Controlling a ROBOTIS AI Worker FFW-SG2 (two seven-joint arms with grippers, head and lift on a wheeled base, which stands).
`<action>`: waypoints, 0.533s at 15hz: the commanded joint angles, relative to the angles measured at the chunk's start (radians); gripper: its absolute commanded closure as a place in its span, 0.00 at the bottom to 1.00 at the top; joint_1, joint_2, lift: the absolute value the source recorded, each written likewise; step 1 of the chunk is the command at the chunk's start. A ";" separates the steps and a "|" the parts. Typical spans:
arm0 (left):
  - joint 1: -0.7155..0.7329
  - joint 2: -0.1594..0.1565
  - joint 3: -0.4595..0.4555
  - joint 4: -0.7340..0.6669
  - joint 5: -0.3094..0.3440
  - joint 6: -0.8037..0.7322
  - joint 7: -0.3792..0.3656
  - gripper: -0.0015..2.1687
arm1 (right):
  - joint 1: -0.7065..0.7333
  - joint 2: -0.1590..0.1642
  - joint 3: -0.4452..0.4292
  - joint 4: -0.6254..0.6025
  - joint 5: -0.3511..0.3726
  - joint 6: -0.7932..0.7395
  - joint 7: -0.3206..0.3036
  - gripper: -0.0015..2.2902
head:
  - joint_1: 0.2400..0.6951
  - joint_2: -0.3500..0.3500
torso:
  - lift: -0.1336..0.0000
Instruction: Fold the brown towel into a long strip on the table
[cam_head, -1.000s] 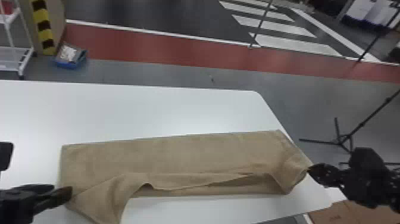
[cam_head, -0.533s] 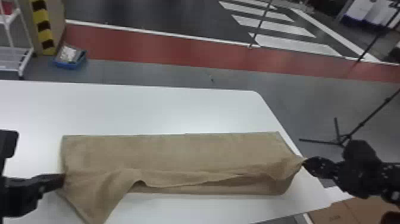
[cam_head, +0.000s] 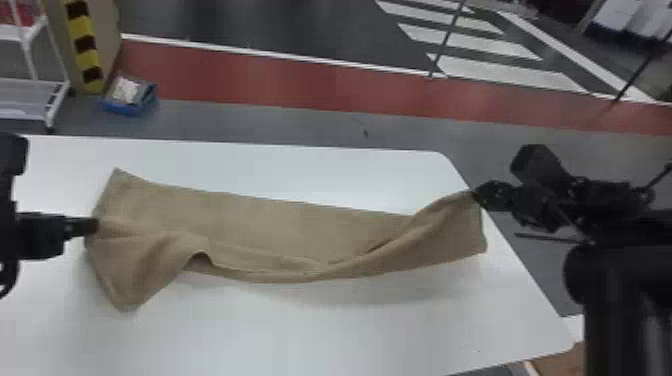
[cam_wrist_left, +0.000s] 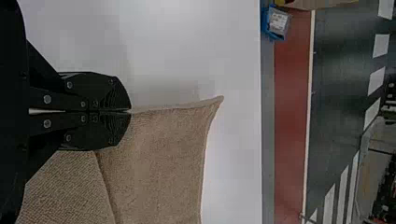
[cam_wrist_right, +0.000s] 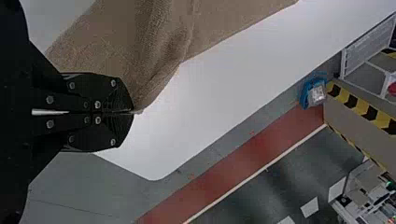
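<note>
Two grippers hold the brown towel (cam_head: 290, 225), which lies in a long, uneven band across the white table (cam_head: 350, 340). From where I stand, the left gripper (cam_wrist_left: 130, 111) has its fingers closed on the towel's edge, at the table's left part. The right gripper (cam_wrist_right: 134, 112) is also closed and pinches the other end, just beside the table's right edge, and there the cloth seems lifted a little from the table. I judge this towel to be light and very soft, so it cannot break, but it also cannot keep a straight form by itself. Between the two holds it sags toward the near side of the table, and one loose corner hangs that way. The surface looks rough, therefore I expect it does not slip easily from the fingers; however, a pinch so close to the border may catch only one layer. For the strip, I think the better hold is at both end corners, with all layers together, pulled gently tight along the table and then laid down flat.
</note>
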 joint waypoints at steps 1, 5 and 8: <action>-0.098 0.012 0.052 0.145 -0.001 -0.067 0.021 0.99 | -0.115 -0.016 0.082 0.056 0.041 0.024 -0.023 0.65 | 1.00 0.13 | 0.08; -0.079 0.038 0.129 0.174 0.036 -0.101 0.031 0.99 | -0.081 -0.017 0.131 -0.038 0.038 0.055 -0.043 0.65 | 0.97 0.24 | 0.08; 0.042 0.049 0.164 0.040 0.079 -0.122 0.018 0.12 | 0.080 -0.006 0.122 -0.134 0.024 0.027 -0.043 0.65 | 1.00 0.30 | 0.08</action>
